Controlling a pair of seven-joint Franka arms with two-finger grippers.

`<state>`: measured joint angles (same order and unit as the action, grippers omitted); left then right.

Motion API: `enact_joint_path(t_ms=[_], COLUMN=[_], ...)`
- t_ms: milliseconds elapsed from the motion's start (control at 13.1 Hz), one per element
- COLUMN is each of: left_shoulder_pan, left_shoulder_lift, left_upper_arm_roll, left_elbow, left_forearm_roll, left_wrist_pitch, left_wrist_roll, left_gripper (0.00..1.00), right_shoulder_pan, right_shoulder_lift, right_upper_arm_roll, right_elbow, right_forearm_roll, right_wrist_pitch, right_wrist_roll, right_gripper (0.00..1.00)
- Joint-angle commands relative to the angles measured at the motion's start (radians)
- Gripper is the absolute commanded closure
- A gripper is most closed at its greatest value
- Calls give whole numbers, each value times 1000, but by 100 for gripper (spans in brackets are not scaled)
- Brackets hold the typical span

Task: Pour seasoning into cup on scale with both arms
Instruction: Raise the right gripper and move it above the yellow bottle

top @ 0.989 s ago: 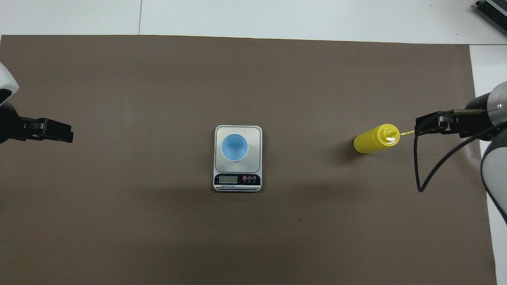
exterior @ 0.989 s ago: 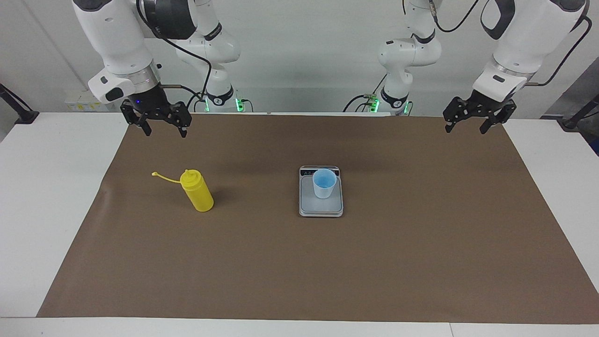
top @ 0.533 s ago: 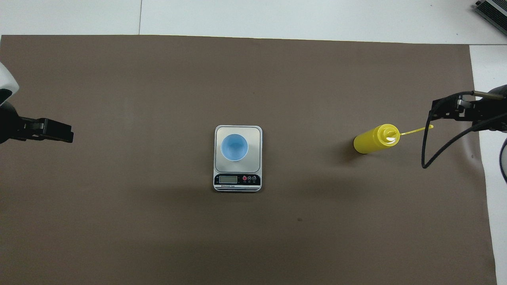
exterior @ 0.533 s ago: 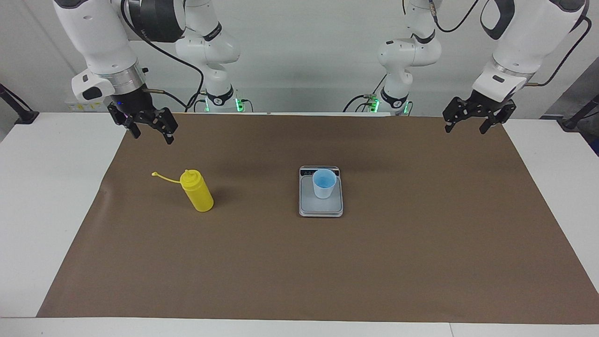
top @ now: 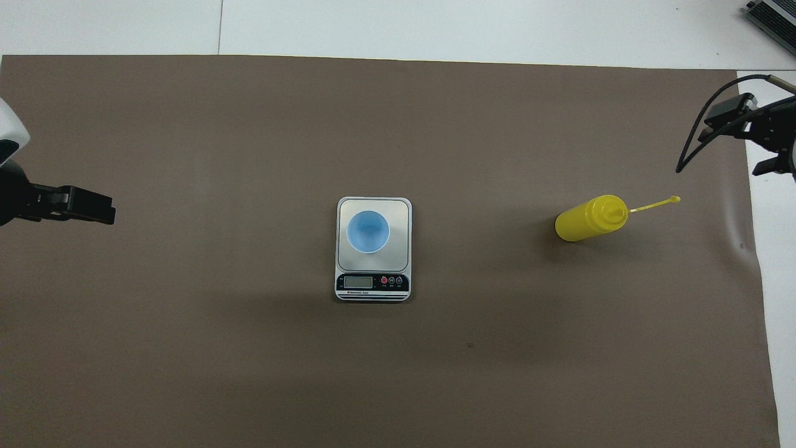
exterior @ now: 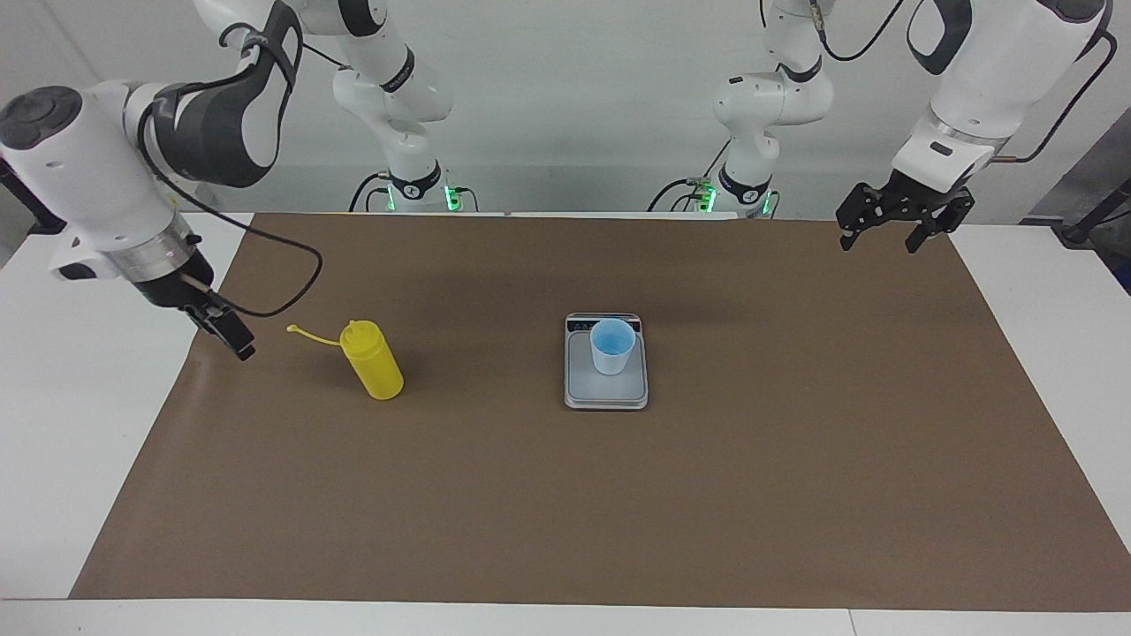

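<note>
Brown mat (exterior: 795,442) covers bench (exterior: 88,397); nothing blocks seasoning (exterior: 375,362). Right tool (exterior: 231,337), apart, has dropped slightly, still high; left tool (exterior: 884,231) waits, apart, unmoved.

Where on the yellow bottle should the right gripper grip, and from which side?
Probably mid-body. The bottle stands upright, a plain cylinder that narrows to a nozzle, its cap strap sticking out toward the right gripper. That gripper is open and high off to its side, so come in level from that end, below the strap.

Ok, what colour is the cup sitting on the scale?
Light blue. The cup on the scale shows best in the overhead view.
</note>
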<state>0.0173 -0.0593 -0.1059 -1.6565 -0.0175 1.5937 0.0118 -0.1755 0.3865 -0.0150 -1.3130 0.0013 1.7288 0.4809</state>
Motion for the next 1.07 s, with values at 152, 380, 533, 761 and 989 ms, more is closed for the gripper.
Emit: enact_joint_path(t_ms=[152, 380, 533, 761, 989], left_shoulder_pan=[12, 12, 12, 12, 12], left_shoulder_lift=[-21, -21, -21, -21, -21], left_upper_arm_roll=[-8, -8, -8, -8, -8], left_elbow=[-19, -19, -19, -19, -19], left_forearm_roll=[4, 4, 4, 4, 4], left_wrist_pitch=[3, 3, 3, 3, 3], left_wrist_roll=[10, 10, 10, 10, 10], left_gripper=[0, 0, 0, 0, 0], right_shoulder_pan=[-82, -127, -140, -150, -174], right_shoulder_lift=[143, 195, 225, 212, 170], right_upper_arm_roll=[4, 4, 4, 4, 4], right_elbow=[107, 106, 95, -20, -153], right_forearm_roll=[92, 175, 235, 281, 370], right_wrist_pitch=[4, 3, -9, -29, -48], right_wrist_roll=[19, 19, 18, 19, 24], right_gripper=[0, 0, 0, 0, 0])
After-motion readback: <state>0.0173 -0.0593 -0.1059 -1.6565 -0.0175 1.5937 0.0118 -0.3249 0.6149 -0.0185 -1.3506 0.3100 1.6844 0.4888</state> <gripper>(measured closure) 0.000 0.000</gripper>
